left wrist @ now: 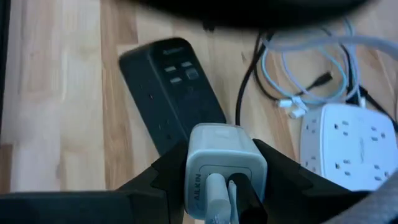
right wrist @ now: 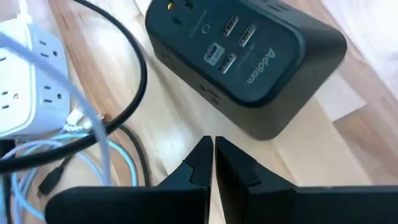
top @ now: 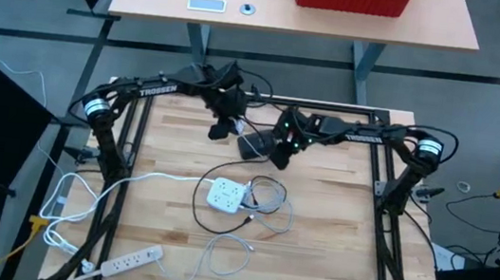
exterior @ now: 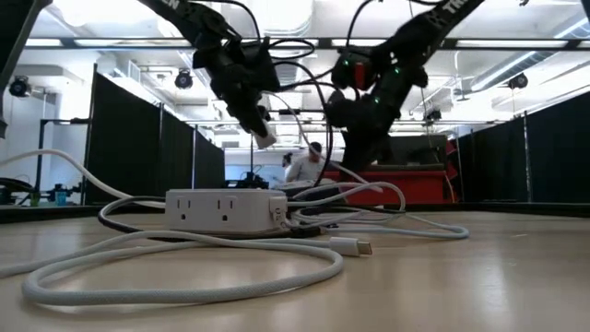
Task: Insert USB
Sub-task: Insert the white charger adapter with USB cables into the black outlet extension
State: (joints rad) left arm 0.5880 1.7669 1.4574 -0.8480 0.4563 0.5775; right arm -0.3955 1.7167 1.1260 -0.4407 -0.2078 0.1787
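Observation:
My left gripper (left wrist: 225,186) is shut on a white charger block (left wrist: 226,163) that has a white cable and a dark cable plugged into its near face. It hangs above a black power block (left wrist: 171,87); (top: 251,145) lying on the wooden table. My right gripper (right wrist: 213,152) is shut with nothing between its fingers, just beside the black block's port face (right wrist: 233,40), which shows several USB sockets. A white power cube (top: 227,195) rests flat on the table nearer the front, among white cables. A loose white USB plug (exterior: 355,246) lies on the table. My left gripper pinches the white charger's two opposite sides (left wrist: 194,180) between its two fingers. The fingers slant down from the far left. The charger is lifted clear of the table (exterior: 264,138), its cable face turned back toward the wrist and its cables trailing out.
A white power strip (top: 125,261) lies at the near left corner, its cord looping across the left side. White and black cables (top: 267,199) coil around the cube. The arms' frame rails (top: 384,214) line both sides. Bare wood lies at the near right.

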